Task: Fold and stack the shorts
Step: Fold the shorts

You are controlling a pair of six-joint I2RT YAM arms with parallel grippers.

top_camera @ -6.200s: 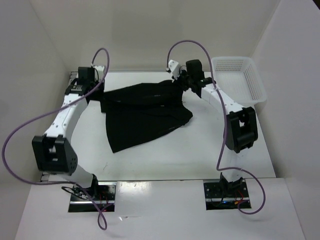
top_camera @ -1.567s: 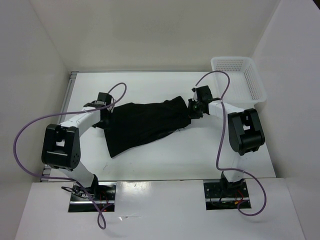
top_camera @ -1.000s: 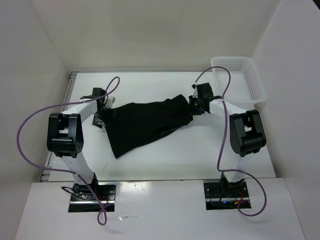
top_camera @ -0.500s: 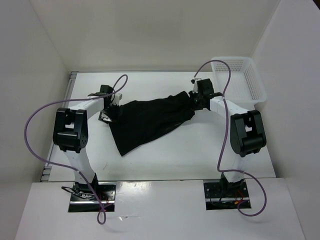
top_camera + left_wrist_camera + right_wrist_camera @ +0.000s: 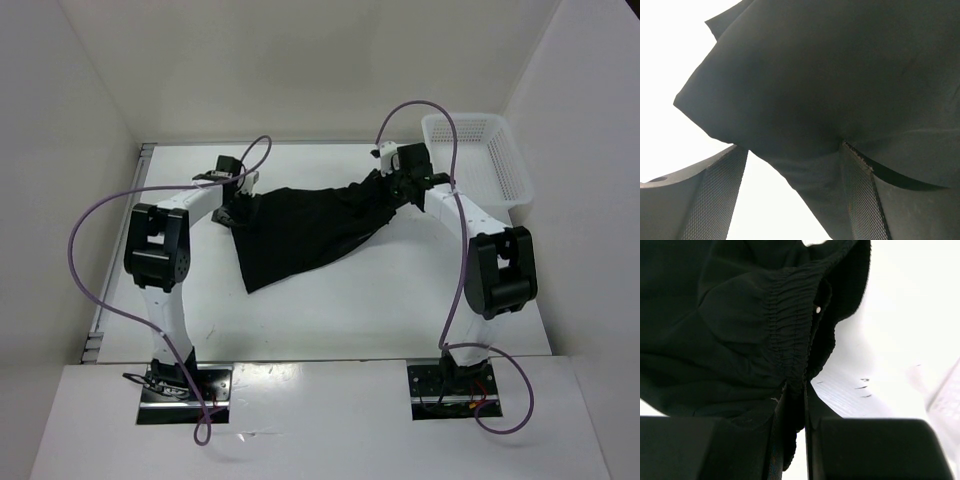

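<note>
Right gripper point(image 5: 795, 390) clamped on waistband of black soft fabric shorts point(image 5: 300, 225). Cloth bunched between both grippers, one leg trailing nearside of left gripper point(image 5: 790, 160). Left fingers apart, cloth draped between, no pinch. Step, likely: spreading flat pre-fold. Next: left needs firm edge grip.

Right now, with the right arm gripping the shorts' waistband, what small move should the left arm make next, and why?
Probably close the left gripper on the fabric. Its jaws stand wide with a fold of the shorts sagging between them, while the right gripper is pinched on the waistband. With both ends held, the rumpled cloth could be pulled flat.
</note>
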